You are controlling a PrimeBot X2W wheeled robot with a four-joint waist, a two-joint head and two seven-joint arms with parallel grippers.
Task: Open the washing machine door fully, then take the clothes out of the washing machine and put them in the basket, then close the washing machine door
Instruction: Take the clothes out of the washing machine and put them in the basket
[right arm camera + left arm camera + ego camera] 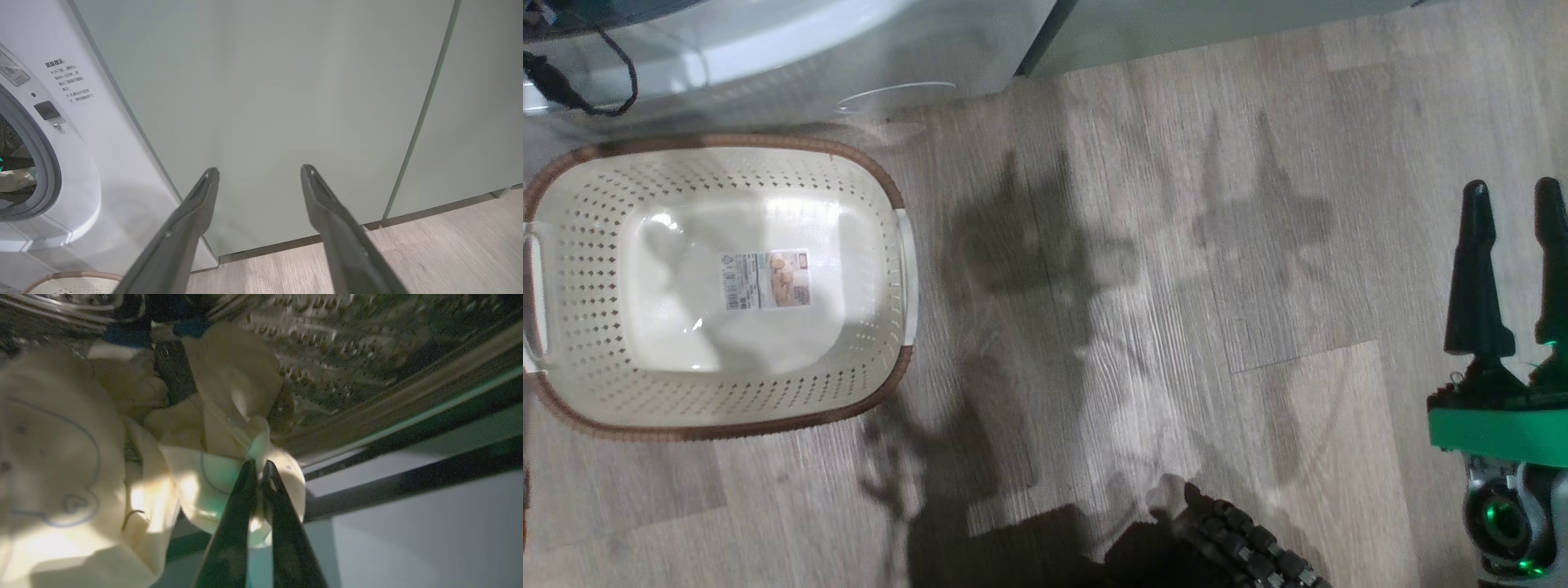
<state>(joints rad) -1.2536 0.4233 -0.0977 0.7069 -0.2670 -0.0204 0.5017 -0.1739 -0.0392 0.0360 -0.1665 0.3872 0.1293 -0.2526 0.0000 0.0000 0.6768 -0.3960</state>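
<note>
Inside the steel drum of the washing machine (106,171), my left gripper (258,465) is shut on a fold of the cream-yellow clothes (61,457), which carry blue outline prints. More of the clothes (16,179) show through the grey-rimmed drum mouth (51,171), which stands uncovered; the washing machine door is out of view. The cream basket (727,145) sits empty on the floor before the washing machine (768,57), its sticker showing on the bottom. My right gripper (1511,196) hangs open and empty far to the right of the basket, facing the cabinets.
Pale green cabinets (265,102) stand right of the machine. Wood-look floor (1135,327) spreads between the basket and my right arm. A black cable (572,82) hangs across the machine's front at the upper left. The basket's rim (69,281) shows below the machine.
</note>
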